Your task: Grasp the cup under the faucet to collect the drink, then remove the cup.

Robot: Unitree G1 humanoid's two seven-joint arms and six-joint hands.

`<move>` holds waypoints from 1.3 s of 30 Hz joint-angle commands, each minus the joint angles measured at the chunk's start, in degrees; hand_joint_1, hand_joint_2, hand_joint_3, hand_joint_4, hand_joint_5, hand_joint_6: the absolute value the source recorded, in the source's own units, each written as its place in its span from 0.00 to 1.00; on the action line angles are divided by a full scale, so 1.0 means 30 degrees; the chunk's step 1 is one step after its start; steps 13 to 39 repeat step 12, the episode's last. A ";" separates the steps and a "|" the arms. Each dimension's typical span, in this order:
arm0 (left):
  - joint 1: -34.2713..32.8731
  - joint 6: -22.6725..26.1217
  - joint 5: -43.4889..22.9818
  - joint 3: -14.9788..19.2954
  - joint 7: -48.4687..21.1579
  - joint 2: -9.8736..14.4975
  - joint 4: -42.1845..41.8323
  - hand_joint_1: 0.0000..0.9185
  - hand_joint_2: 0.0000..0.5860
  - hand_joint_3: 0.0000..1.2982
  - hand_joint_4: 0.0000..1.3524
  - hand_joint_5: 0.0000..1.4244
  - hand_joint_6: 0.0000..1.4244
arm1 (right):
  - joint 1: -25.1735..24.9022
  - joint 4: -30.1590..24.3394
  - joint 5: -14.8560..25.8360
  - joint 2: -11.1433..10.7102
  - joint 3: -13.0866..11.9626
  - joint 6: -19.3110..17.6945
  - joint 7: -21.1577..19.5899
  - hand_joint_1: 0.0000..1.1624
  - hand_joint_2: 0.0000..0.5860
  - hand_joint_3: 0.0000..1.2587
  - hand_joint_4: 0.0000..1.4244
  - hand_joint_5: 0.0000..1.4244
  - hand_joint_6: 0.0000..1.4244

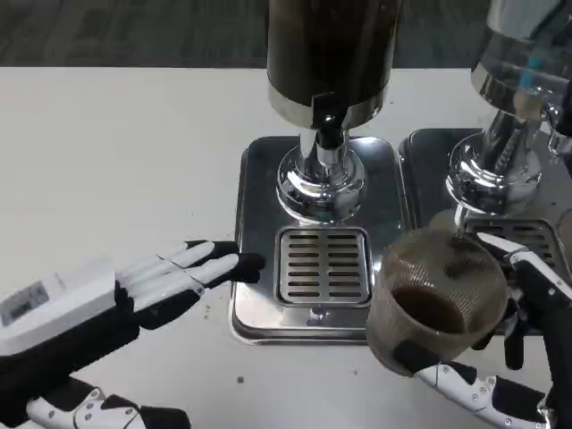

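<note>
The right hand (pixel 500 357) held a clear ribbed plastic cup (pixel 435 299) with its fingers wrapped around the cup's sides, its thumb against the cup's near side. The cup was tilted toward the camera, with dark drink (pixel 438 311) in its bottom. It was held in the air to the right of the slotted drain grate (pixel 323 265), off the grate and over the front right corner of the steel drip tray (pixel 255 223), away from under the faucet (pixel 328 125). The dark beverage dispenser (pixel 329 54) stood on its chrome pedestal behind the grate. A second dispenser (pixel 523 54) stood further to the right of the grate on its own tray (pixel 424 156). The left hand (pixel 156 286) was held empty above the white table (pixel 116 161) to the left of the grate, its fingers stretched out together, their black tips pointing toward the drip tray's left rim
</note>
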 commanded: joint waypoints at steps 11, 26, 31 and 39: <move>-0.0080 0.0106 -0.0408 -0.0161 -0.0336 0.0380 0.0182 0.00 0.25 0.02 0.00 0.00 0.00 | -0.0055 -0.0383 0.0435 0.0246 -0.0141 -0.0759 -0.0076 0.64 0.36 0.61 0.58 0.71 0.92; -0.0073 0.0124 -0.0417 -0.0164 -0.0346 0.0374 0.0185 0.00 0.25 0.02 0.00 0.00 0.00 | -0.0057 -0.0370 0.0451 0.0242 -0.0165 -0.0761 -0.0076 0.64 0.36 0.61 0.59 0.71 0.92; -0.0073 0.0124 -0.0417 -0.0164 -0.0346 0.0374 0.0185 0.00 0.25 0.02 0.00 0.00 0.00 | -0.0057 -0.0370 0.0451 0.0242 -0.0165 -0.0761 -0.0076 0.64 0.36 0.61 0.59 0.71 0.92; -0.0073 0.0124 -0.0417 -0.0164 -0.0346 0.0374 0.0185 0.00 0.25 0.02 0.00 0.00 0.00 | -0.0057 -0.0370 0.0451 0.0242 -0.0165 -0.0761 -0.0076 0.64 0.36 0.61 0.59 0.71 0.92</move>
